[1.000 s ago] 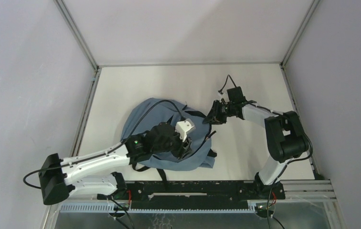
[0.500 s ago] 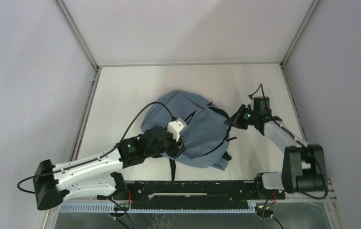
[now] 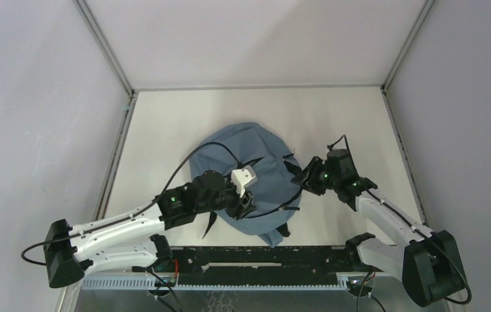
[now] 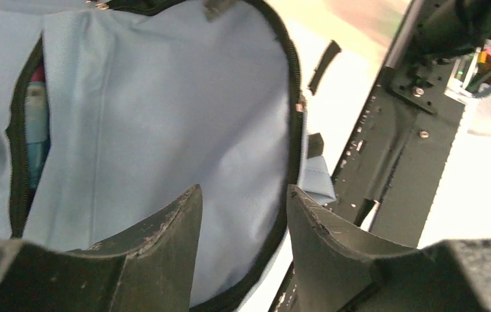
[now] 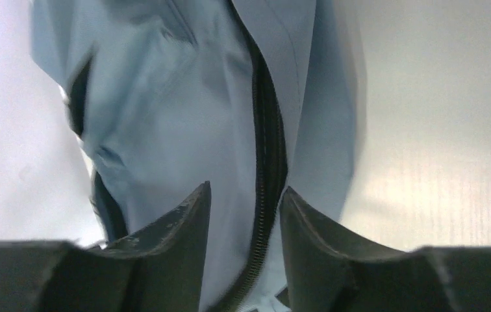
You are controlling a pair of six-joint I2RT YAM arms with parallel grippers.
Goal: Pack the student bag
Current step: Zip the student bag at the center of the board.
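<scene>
**Q:** Overhead view: where is the student bag [image 3: 256, 146] lying?

**A:** I am seeing it lying flat at the middle of the worktop [image 3: 184, 117], between my two arms. Its nearest corner is reaching close to the black rail [image 3: 262, 257] at the near edge. Black straps [image 3: 289, 164] are showing at its right side.

**Q:** (a) Left arm?

**A:** My left arm [image 3: 126, 224] is reaching in from the near left, with its wrist sitting over the bag's near-left part. In the left wrist view the left jaws are standing open. Blue fabric and a curving black zip [image 4: 293, 97] are showing through the gap. At the left of that view a slit [image 4: 19, 130] is gaping, and something pale blue and pink is showing inside. I cannot tell what it is.

**Q:** (b) Right arm?

**A:** My right arm [image 3: 386, 214] is extending from the near right, with its wrist at the bag's right edge. The right jaws are standing parted, straddling a curving black zip [image 5: 267, 130]. I cannot tell whether they are touching the fabric.
</scene>
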